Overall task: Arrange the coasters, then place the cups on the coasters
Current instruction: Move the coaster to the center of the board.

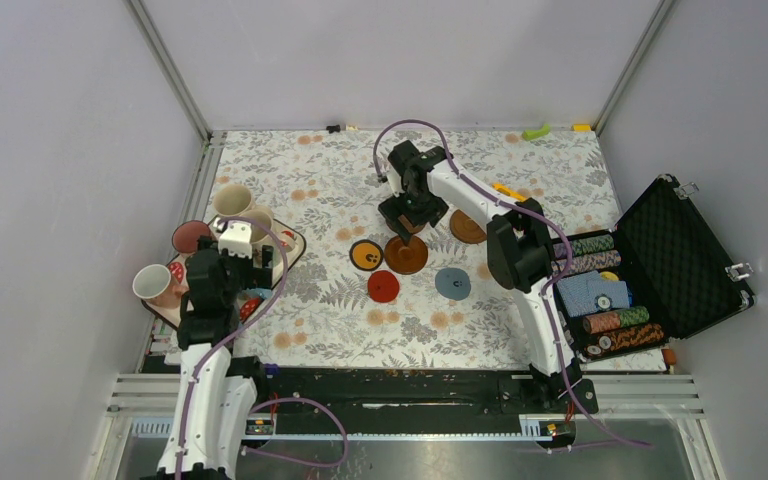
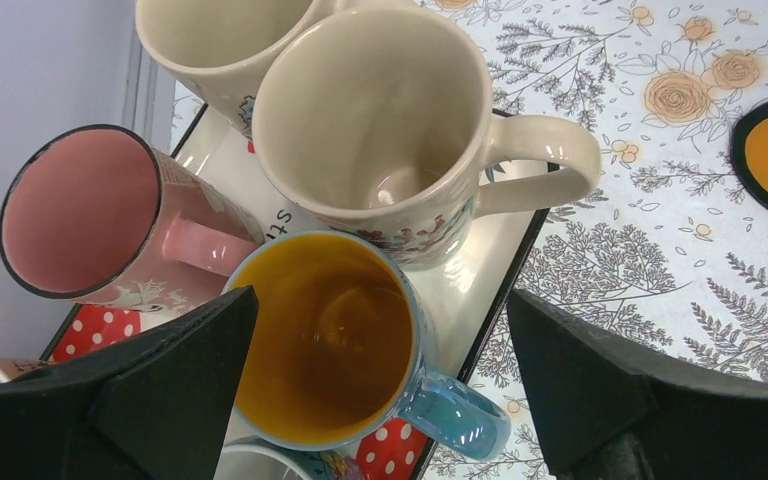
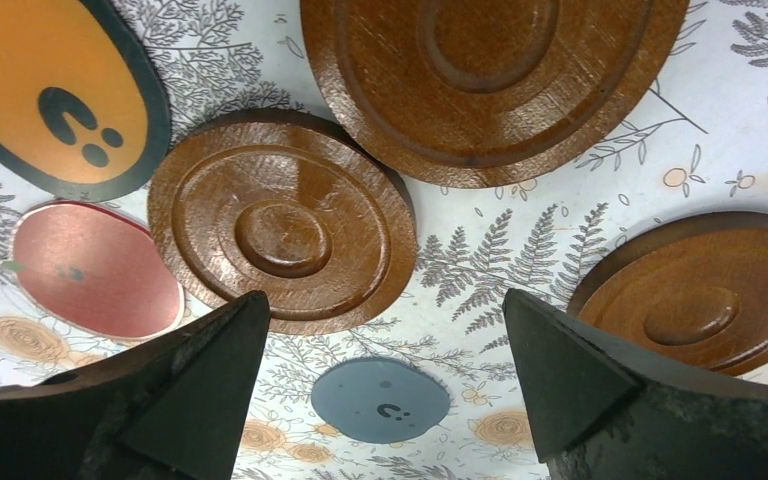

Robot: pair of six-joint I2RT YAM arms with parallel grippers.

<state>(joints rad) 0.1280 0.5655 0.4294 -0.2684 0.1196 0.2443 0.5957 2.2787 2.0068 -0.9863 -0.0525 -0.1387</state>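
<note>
All six coasters (image 1: pixel 406 254) lie on the tabletop (image 1: pixel 310 180) in a loose group near the middle: the orange coaster (image 3: pixel 50 90), the red coaster (image 3: pixel 95 268), the grey-blue coaster (image 3: pixel 380 400) and three brown coasters (image 3: pixel 280 220). Their spacing is uneven, so I judge that the arranging is not finished. The right end effector (image 3: pixel 380 305) hangs above the brown ones, fingers spread, holding nothing. The cups (image 1: pixel 232 200) are crowded on the tray (image 2: pixel 480 270) at the left; none stands on a coaster yet. The left end effector (image 2: pixel 380 300), also spread and empty, hovers over the blue cup (image 2: pixel 325 335), beside the pink cup (image 2: pixel 80 210) and a cream cup (image 2: pixel 380 130). The whole second part remains.
</note>
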